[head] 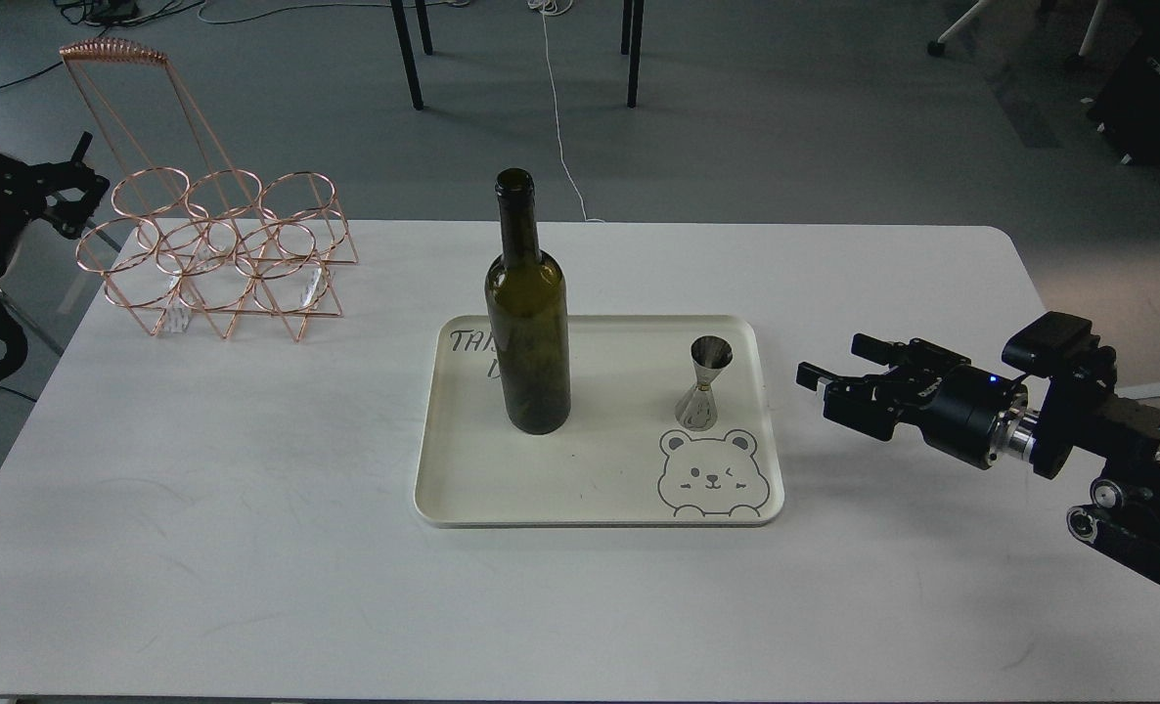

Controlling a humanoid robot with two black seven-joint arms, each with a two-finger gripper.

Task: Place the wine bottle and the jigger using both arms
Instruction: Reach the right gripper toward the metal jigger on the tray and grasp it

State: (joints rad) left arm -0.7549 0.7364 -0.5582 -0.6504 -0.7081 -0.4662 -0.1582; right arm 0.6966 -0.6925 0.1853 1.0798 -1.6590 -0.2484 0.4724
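The dark olive-green wine bottle [528, 323] stands upright on the left part of a cream tray [580, 489]. The small steel jigger [704, 383] stands upright on the tray's right part, just above a bear drawing. My right gripper [829, 359] is open and empty. It hovers low over the table just right of the tray, pointing left at the jigger and a short way from it. My left gripper [69, 186] is at the far left edge beside the wire rack, dark and small, so its fingers cannot be told apart.
A copper wire rack [213, 249] with several rings and a tall handle stands at the table's back left corner. The white table [247, 548] ends near my right arm. Chair legs and cables lie on the floor behind.
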